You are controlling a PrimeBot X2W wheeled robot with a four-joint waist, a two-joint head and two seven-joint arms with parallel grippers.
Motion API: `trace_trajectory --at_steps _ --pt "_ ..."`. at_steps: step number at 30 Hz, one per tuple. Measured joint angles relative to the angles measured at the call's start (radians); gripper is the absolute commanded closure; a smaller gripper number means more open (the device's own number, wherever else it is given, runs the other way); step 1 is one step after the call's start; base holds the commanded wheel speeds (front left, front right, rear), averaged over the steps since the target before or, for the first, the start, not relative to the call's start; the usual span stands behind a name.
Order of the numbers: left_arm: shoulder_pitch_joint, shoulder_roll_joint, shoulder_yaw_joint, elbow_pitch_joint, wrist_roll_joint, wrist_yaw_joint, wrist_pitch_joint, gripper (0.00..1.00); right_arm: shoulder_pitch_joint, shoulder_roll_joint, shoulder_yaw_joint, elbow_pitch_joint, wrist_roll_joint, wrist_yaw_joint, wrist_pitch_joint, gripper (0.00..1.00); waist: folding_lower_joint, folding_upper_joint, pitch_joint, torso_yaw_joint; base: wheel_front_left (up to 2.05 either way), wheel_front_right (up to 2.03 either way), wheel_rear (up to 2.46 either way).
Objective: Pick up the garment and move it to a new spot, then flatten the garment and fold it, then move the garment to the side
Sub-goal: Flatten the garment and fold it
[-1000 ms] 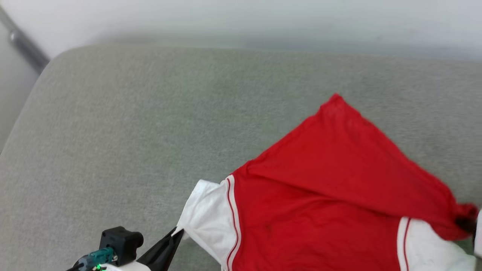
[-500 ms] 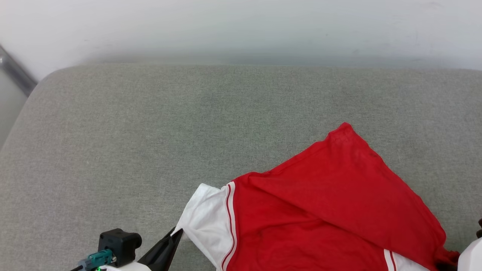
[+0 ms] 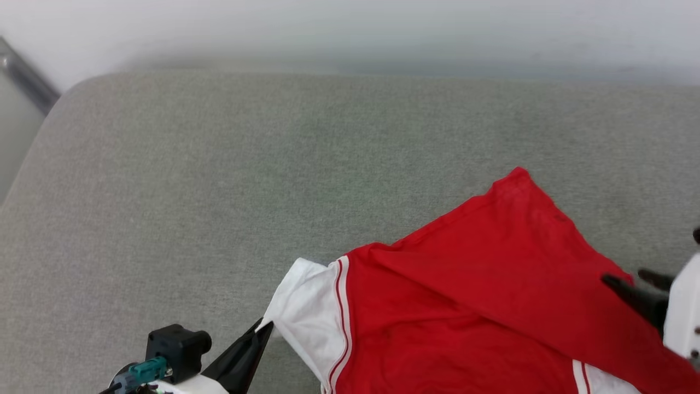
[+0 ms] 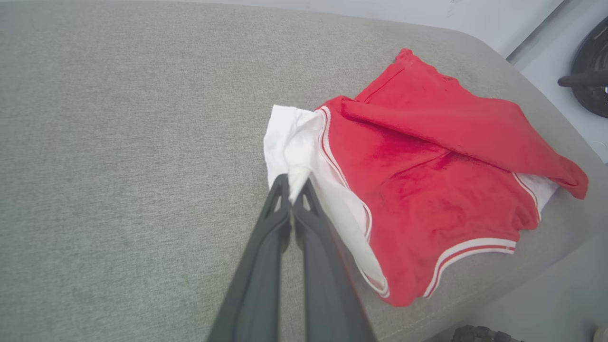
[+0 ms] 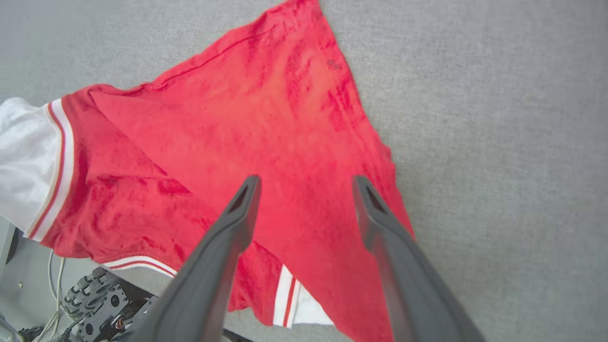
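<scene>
- L gripper (image 4: 294, 183): jaws pinched tight on the edge of the white sleeve (image 4: 289, 137). A twist of white cloth sticks up btwn the tips.
- In head view it sits at lower left, tip right on the sleeve's near corner.
- R gripper (image 5: 304, 183): jaws spread wide, nothing btwn them. Its fingers (image 5: 240, 209) stand over the red cloth. Not touching it, well above.
- In head view R gripper comes in from the right edge, dark fingers pointing left over the cloth's right side.
- garment (image 3: 465, 295): lies on the grey cushion (image 3: 219, 164), toward the front & right of it in head view, back side up, partly cut off by the frame's bottom edge.
- Big red flap (image 3: 519, 241) is folded diagonally across the body and ends in a point aimed at the pale wall (image 3: 350, 27) behind.
- striped trim (image 4: 475, 249): red-white band along the near edge, close to the cushion's front edge.
- second sleeve (image 4: 541, 187): a bit of white pokes out from under the flap on the far side from L gripper.
- Writing: a small dark mark (image 5: 334, 64) near the flap's point, too small to read.
</scene>
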Motion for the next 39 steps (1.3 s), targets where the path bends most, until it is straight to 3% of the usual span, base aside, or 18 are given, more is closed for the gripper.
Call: trace_trajectory --at_steps 6,15,25,34,35,36,37,39 --pt "-0.047 -0.004 -0.010 -0.021 0.020 -0.014 0.009 1.00 -0.194 0.005 0.075 -0.005 -0.070 0.000 0.058 0.00 0.0000 0.0000 0.067 0.042 0.00 0.00 0.00" --pt "-0.118 -0.037 -0.034 -0.020 0.043 -0.044 0.009 1.00 -0.458 0.024 0.129 0.210 -0.199 0.000 0.070 0.00 0.0002 0.0000 0.179 0.136 0.00 0.00 0.00" --pt "-0.157 -0.070 -0.053 0.010 0.046 -0.067 -0.002 1.00 -0.562 -0.017 0.143 0.429 -0.281 0.000 0.039 0.00 0.0002 0.0000 0.267 0.226 0.00 0.00 0.00" --pt "-0.176 -0.085 -0.061 0.038 0.046 -0.080 -0.012 1.00 -0.574 -0.059 0.193 0.451 -0.272 0.000 0.022 0.00 -0.0002 0.0000 0.304 0.260 0.00 0.00 0.00" --pt "-0.178 -0.086 -0.061 0.040 0.046 -0.080 -0.012 1.00 -0.574 -0.064 0.201 0.451 -0.268 0.000 0.019 0.24 -0.0002 0.0000 0.305 0.261 0.00 0.00 0.00" --pt "-0.179 -0.087 -0.062 0.042 0.046 -0.080 -0.012 1.00 -0.574 -0.068 0.207 0.452 -0.263 -0.002 0.013 0.91 -0.0002 0.0000 0.305 0.262 0.00 0.00 0.00" --pt "-0.181 -0.088 -0.062 0.046 0.046 -0.082 -0.013 1.00 -0.574 -0.070 0.214 0.453 -0.260 -0.002 0.003 1.00 -0.0002 0.0000 0.304 0.262 0.00 0.00 0.00" --pt "-0.182 -0.088 -0.062 0.049 0.045 -0.083 -0.015 1.00 -0.574 -0.067 0.227 0.462 -0.249 -0.002 -0.019 1.00 -0.0002 0.0000 0.297 0.259 0.00 0.00 0.00"
